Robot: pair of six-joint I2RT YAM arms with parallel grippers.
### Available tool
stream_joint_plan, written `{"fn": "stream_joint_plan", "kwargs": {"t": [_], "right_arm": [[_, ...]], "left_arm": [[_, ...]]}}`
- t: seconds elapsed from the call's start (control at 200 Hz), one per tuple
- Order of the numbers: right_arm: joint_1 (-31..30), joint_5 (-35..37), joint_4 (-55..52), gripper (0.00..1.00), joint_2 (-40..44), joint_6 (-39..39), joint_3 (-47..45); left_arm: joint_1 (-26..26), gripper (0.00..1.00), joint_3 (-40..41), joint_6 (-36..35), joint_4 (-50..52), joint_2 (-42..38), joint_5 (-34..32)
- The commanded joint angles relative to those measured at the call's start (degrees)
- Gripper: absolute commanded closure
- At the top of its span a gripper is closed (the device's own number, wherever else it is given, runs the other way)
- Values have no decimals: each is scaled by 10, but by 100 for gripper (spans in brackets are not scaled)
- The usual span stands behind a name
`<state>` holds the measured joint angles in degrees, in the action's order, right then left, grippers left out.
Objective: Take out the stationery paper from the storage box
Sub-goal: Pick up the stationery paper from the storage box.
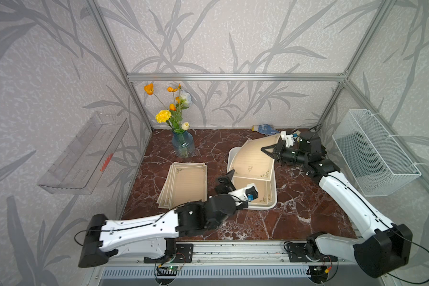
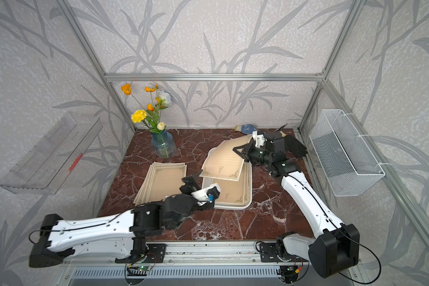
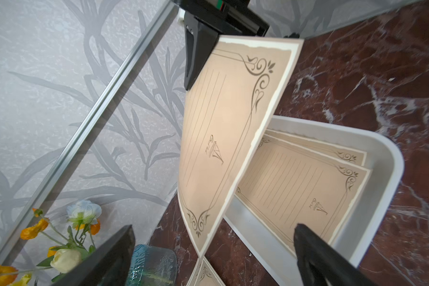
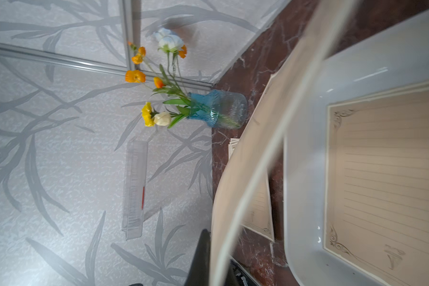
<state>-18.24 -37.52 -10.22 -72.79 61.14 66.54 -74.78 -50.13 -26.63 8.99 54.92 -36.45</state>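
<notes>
The stationery paper is in three places. One sheet point(image 1: 254, 158) is raised above the storage box point(image 1: 263, 206), bowed, with its far end high and its near end drooping over the middle of the box; more sheets point(image 1: 263, 192) lie flat on the box floor, slightly fanned in the left wrist view; a small fanned stack point(image 1: 186, 183) lies on the tabletop point(image 1: 295, 218) just to the left of the box and apart from it.

The right gripper point(image 1: 264, 150) reaches in from the far right corner of the box; its jaws are pressed together on the far right edge of the raised sheet, and that pinch holds the sheet up. From the right wrist view the held sheet is only a blurred pale band across the picture. Whether its low edge touches the sheets below cannot be told.

The left gripper point(image 3: 214, 227) hangs over the near left part of the box; its jaws are spread wide and grip nothing; the low corner of the raised sheet hangs just beyond them.

The box sits right of the tabletop's middle, its long side running front to back. A blue glass vase point(image 1: 183, 146) of yellow and orange flowers stands at the back left, well apart from the box; a clear shelf point(image 1: 82, 156) is on the left wall; a white wire basket point(image 1: 374, 153) hangs on the right wall.
</notes>
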Motion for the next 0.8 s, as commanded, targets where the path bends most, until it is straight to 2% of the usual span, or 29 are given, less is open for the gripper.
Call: {"fn": "stream_joint_plan", "kwargs": {"t": [0.0,0.04,0.155,0.255,0.365,0.425,0.495,0.57,0.635,0.74,0.795], "right_arm": [[-47,-4,-20,100,-39,-74,75],[-70,-5,-15,100,-56,-90,103],[-128,-3,-15,100,-94,-151,171],[-154,-19,26,100,-97,-192,178],[-154,-34,155,100,-71,-178,105],[-153,-44,203,100,-61,-173,71],[-153,-58,230,100,-57,-170,51],[-153,-75,282,100,-55,-151,27],[-153,-79,317,100,-50,-140,9],[-153,-83,340,100,-47,-137,-4],[-153,-86,356,100,-49,-130,-10]], "left_arm": [[31,0,-3,114,120,-116,112],[63,0,-10,153,135,-153,136],[224,0,-46,259,186,-201,274],[333,0,-80,333,207,-176,398],[438,1,-111,415,199,-110,571],[512,3,-109,472,154,-86,681],[607,3,-76,575,38,-77,812],[691,3,-31,697,-115,-67,895],[732,4,-6,770,-204,-47,927],[744,5,17,798,-249,-16,949],[744,5,36,827,-306,0,971]]}}
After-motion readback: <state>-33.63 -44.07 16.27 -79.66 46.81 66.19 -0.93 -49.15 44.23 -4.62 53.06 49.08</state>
